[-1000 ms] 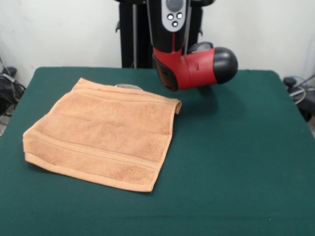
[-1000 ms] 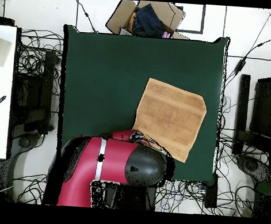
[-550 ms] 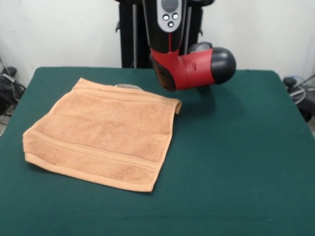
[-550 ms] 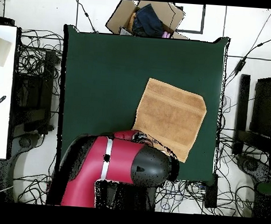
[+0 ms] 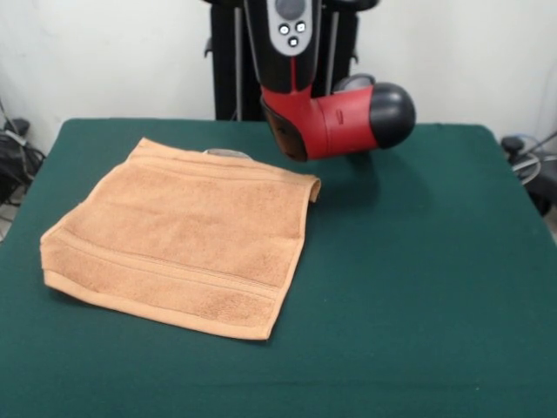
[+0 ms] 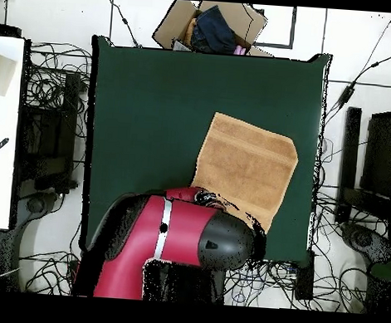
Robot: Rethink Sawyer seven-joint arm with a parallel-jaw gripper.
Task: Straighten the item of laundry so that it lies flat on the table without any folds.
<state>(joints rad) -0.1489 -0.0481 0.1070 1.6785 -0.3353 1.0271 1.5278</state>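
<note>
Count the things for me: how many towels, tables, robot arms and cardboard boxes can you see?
Towels: 1
Tables: 3
Robot arms: 1
Cardboard boxes: 1
Total: 6

Open table (image 5: 435,261) beside the towel (image 5: 183,239); bulky arm (image 5: 335,117) above its far corner.

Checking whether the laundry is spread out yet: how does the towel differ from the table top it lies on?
The towel is light orange-tan and looped in texture, with woven bands near its hems; the table is plain dark green. The towel covers only a small part of the far larger table. The towel's edges sit skewed to the table's edges, seen best from overhead. Both are roughly rectangular, and the towel looks flat.
</note>
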